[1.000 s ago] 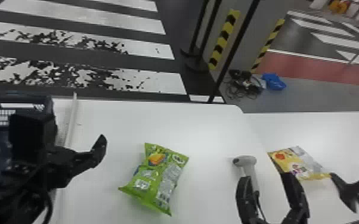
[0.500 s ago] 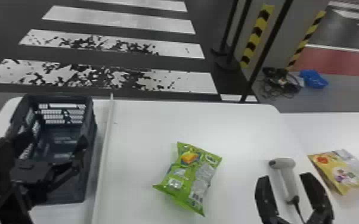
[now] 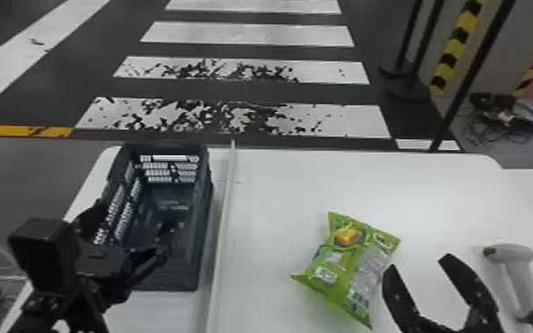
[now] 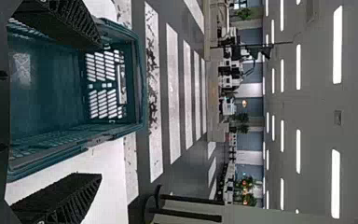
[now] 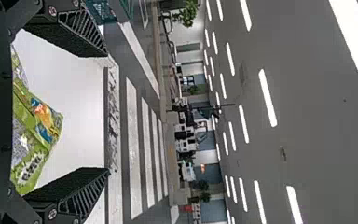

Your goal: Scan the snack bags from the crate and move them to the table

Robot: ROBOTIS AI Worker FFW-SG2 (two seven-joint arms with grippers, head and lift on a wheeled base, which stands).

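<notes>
Dk crate (image 3: pixel 201 230) on tbl (image 3: pixel 279 190), L hand (image 3: pixel 132 230) at its near end, R hand (image 3: pixel 419 262) nr green bag (image 3: pixel 345 265), both spread.

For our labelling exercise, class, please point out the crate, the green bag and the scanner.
Crate (image 3: pixel 202 208): head view, on its right wall.
Green bag (image 3: pixel 345 270): head view, on its middle.
Scanner (image 3: pixel 523 288): head view, on its handle.

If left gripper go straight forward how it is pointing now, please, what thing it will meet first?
Most likely the left gripper would meet the crate's far wall first. Its height over the rim is unclear, though, so it might pass above.
</notes>
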